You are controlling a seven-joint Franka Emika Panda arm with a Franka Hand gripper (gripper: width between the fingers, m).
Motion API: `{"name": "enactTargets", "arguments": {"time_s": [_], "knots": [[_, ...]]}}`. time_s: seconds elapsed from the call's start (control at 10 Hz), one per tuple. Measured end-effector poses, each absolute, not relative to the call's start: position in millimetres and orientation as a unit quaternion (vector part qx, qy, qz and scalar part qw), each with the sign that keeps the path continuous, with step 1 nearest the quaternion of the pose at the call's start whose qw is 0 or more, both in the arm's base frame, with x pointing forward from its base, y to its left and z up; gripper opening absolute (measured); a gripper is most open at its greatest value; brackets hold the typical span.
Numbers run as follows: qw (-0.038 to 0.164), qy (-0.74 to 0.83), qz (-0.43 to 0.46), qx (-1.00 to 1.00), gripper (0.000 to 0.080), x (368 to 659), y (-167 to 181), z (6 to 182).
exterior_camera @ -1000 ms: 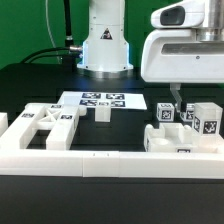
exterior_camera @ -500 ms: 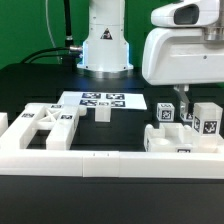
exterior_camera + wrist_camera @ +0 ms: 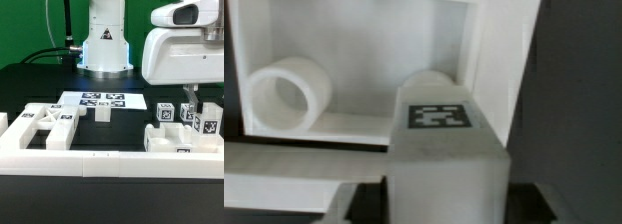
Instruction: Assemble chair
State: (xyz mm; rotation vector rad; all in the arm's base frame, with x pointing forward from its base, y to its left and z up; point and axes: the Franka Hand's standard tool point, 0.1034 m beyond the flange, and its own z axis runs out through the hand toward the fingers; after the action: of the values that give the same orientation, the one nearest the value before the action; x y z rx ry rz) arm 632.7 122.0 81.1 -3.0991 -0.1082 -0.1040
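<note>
From my console the exterior view is bright and evenly lit, seemingly from above. The white chair parts [image 3: 50, 128] sit near blown out against the black table [image 3: 30, 85], with only short soft shadows at their feet. The frame is coarse enough that the tags smear. The wrist view is dimmer and greyer: the tagged post [image 3: 446, 160] close to the lens is soft and out of focus, and the hollow behind it shades to grey.
</note>
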Motion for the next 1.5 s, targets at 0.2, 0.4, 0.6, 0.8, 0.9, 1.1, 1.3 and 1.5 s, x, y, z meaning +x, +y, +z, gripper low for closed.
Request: {"name": "enactTargets", "arguments": {"time_s": [0.2,0.4,0.6,0.8,0.9,1.1,1.3,1.5], "knots": [[0.02,0.085,-0.03,-0.996,0.0282,632.4,117.9,81.3],[0.021,0.182,-0.03,-0.983,0.0282,633.4,107.2,81.1],[0.017,0.247,-0.031,-0.969,0.0284,633.8,97.4,81.7],[0.012,0.288,-0.033,-0.957,0.0285,634.9,89.5,82.4],[0.011,0.291,-0.033,-0.956,0.0285,635.2,87.8,82.4],[0.011,0.289,-0.033,-0.957,0.0382,635.0,89.0,82.1],[0.004,0.242,-0.035,-0.97,0.0631,629.0,92.9,87.3],[0.002,0.2,-0.031,-0.979,0.0644,614.2,77.7,101.0]]}}
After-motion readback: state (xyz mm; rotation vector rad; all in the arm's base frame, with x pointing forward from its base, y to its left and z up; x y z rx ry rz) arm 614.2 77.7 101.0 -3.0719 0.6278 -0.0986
